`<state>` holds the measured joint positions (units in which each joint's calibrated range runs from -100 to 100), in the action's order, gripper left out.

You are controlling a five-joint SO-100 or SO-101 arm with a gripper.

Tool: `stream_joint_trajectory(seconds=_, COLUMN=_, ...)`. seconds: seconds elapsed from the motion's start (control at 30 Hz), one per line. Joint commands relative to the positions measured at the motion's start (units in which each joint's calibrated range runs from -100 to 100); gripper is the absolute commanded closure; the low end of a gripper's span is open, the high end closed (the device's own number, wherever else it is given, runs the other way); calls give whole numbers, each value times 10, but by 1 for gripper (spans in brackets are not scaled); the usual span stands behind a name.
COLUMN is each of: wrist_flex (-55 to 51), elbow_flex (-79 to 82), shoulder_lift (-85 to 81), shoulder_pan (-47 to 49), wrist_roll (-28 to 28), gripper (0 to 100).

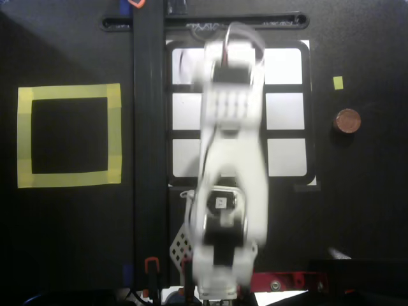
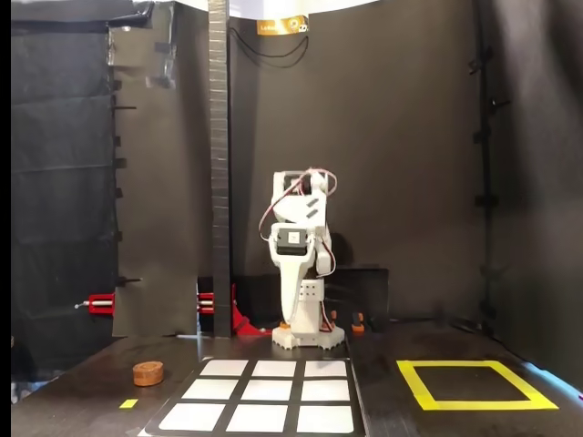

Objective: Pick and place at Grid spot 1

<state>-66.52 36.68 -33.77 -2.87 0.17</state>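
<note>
Arm was seen folded upright over grid; end effector state couldn't be told — blurred. Grid spot 1 lay top-left in overhead view, w/ brown disc resting on surface, well right.

The arm looks like smooth white plastic. The surface is matt black, the yellow square is tape, and the round brown disc looks wooden.

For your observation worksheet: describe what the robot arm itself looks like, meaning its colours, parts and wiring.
The arm is white plastic with dark motor blocks set into its joints. Thin red and white cables loop around its top. It stands on a white base. The gripper can be made out in the front view.
</note>
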Motion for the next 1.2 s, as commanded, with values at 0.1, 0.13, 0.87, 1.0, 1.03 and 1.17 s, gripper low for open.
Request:
stream_joint_trajectory(seconds=0.1, wrist_flex=-141, elbow_flex=-330, shoulder_lift=261, shoulder_pan=-30, wrist_roll=-2, gripper=100)
stream_joint_trajectory(seconds=0.13, wrist_flex=-160, elbow_flex=-367, shoulder_lift=290, shoulder_pan=-32, wrist_roll=-1, gripper=100)
stream_joint_trajectory(seconds=0.87, wrist_flex=-234, elbow_flex=-471, shoulder_lift=387, shoulder_pan=-210, wrist_roll=466, gripper=100)
stream_joint_trajectory(seconds=1.0, wrist_flex=-234, elbow_flex=-471, shoulder_lift=387, shoulder_pan=-299, wrist_roll=562, gripper=100)
stream_joint_trajectory(seconds=1.03, wrist_flex=-234, elbow_flex=-471, shoulder_lift=387, shoulder_pan=-323, wrist_roll=584, gripper=100)
stream_joint_trajectory(seconds=1.17, wrist_flex=-210, elbow_flex=-471, shoulder_lift=393, shoulder_pan=-400, wrist_roll=654, gripper=100)
